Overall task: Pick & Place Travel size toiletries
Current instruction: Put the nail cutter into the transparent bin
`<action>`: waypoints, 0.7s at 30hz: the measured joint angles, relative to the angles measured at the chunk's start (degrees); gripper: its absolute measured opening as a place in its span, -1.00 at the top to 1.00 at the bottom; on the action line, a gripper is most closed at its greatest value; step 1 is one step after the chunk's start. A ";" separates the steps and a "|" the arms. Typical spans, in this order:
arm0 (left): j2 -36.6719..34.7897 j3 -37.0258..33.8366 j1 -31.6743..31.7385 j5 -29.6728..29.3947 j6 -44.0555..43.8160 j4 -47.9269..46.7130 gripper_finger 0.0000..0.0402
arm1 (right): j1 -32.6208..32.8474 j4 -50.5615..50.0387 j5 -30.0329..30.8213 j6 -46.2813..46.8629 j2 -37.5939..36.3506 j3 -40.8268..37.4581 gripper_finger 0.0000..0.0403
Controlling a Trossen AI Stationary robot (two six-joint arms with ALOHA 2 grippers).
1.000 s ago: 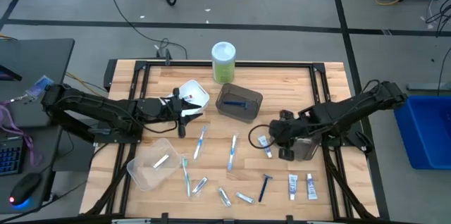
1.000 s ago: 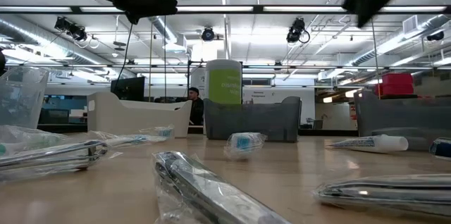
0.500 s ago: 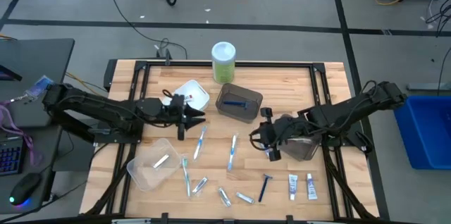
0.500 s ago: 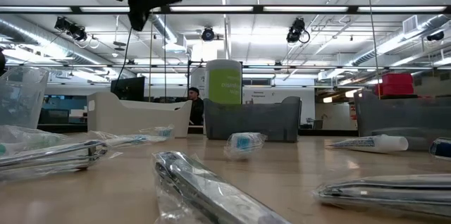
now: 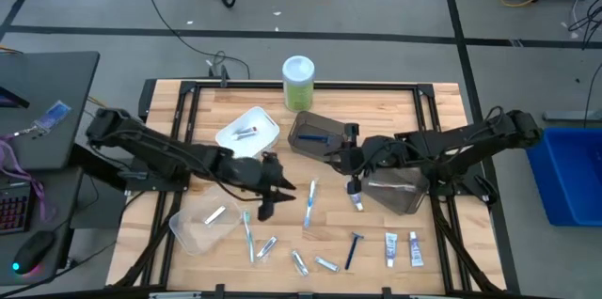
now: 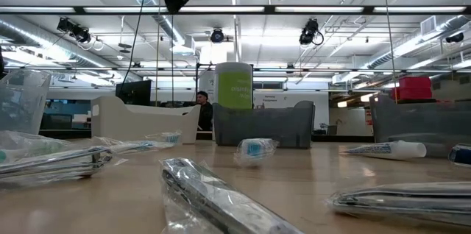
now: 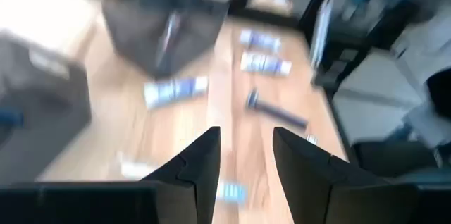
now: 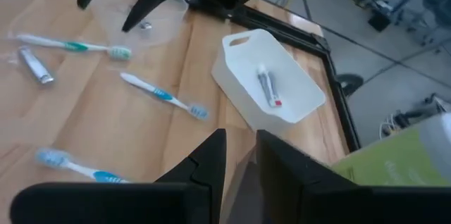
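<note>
Fingers of left gripper (image 5: pixel 271 197) spread, empty, above toothbrushes mid-worktop (image 5: pixel 433 111). Right gripper (image 5: pixel 353 160) fingers spread, empty, beside dark bin (image 5: pixel 318 137). Advise: descend square over one toothbrush (image 5: pixel 309 201), pinch mid-handle. Toiletries lie scattered near edge; tube in white bin (image 5: pixel 248 132). Versus 1.0 s ago: left gripper gone rightward from white bin; right gripper shifted left.

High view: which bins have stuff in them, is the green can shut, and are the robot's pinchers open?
left gripper: open, empty.
right gripper: slightly open, empty.
white bin: holds a small tube.
dark bin: holds a blue razor.
clear bin: holds one white tube.
green canister: upright, lid on.
</note>
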 joint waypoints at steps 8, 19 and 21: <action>8.92 9.80 -5.09 0.17 -14.86 -17.90 0.31 | -3.34 3.38 -0.97 -2.66 0.00 0.00 0.55; 16.87 9.86 -12.42 6.06 -40.80 -20.14 0.31 | -4.79 4.46 -9.53 -1.72 0.00 0.01 0.55; 18.28 9.86 -13.44 5.75 -42.89 -20.70 0.31 | -4.79 4.48 -11.81 -0.38 0.00 0.02 0.55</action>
